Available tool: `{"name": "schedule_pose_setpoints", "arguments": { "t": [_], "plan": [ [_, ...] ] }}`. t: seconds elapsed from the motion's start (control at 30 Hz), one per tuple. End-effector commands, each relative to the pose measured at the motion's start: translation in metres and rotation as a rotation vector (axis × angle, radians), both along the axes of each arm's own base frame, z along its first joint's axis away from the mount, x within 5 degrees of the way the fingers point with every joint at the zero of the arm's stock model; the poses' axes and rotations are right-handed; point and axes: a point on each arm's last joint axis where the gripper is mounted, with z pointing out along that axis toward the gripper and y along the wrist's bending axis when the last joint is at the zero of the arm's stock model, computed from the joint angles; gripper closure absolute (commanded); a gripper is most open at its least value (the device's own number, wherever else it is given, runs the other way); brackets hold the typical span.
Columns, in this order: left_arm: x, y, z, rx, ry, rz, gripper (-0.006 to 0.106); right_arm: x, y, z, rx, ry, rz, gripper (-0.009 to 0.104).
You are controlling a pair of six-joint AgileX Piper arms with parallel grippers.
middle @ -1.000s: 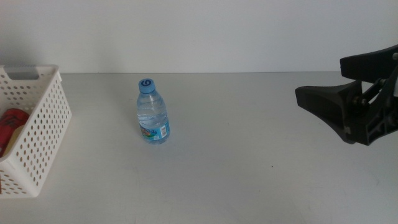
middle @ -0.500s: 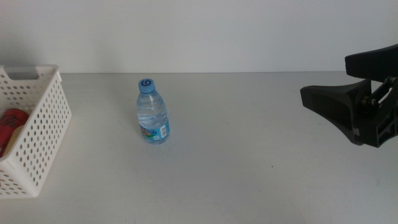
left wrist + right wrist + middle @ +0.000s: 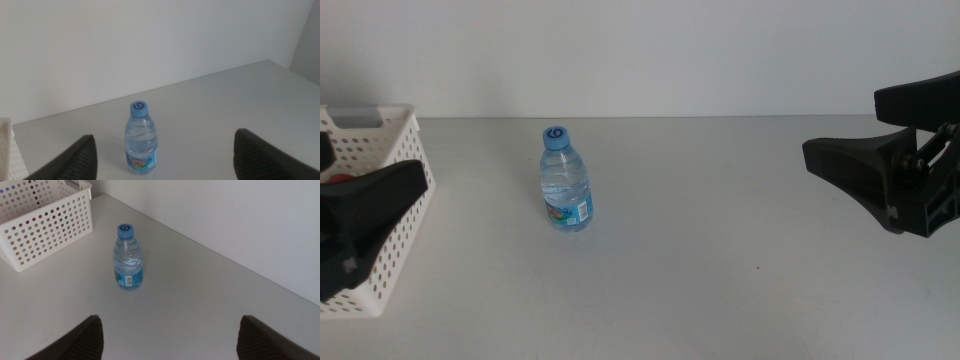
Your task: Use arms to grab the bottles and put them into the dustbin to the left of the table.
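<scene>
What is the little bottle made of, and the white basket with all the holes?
The bottle looks like thin clear plastic: you see water through it, with a matte blue cap and a glossy printed label. The basket seems to be stiff white moulded plastic, given its even round holes and smooth rim.

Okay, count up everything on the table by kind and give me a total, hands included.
Water bottle: 1
White basket: 1
Red item in the basket, mostly hidden by the left hand: 1
Robot hands: 2, left hand in front of the basket, right hand at the right edge
Total: 5
</scene>
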Motion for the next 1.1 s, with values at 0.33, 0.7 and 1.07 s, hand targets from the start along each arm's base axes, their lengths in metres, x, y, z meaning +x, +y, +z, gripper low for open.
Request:
{"name": "schedule_pose_setpoints", "arguments": {
  "t": [0.33,0.7,1.07],
  "plan": [
    [0.045,-0.021,-0.059,0.003,-0.086,0.019,0.007,-0.001,-0.002,0.020,0.054,-0.104,-0.006,0.026],
    [0.054,-0.044,-0.078,0.011,-0.163,-0.011,0.007,-0.001,-0.002,0.020,0.054,-0.104,-0.006,0.026],
    [0.055,-0.052,-0.079,0.076,-0.242,-0.090,0.007,-0.001,-0.002,0.020,0.054,-0.104,-0.006,0.026]
  ]
}}
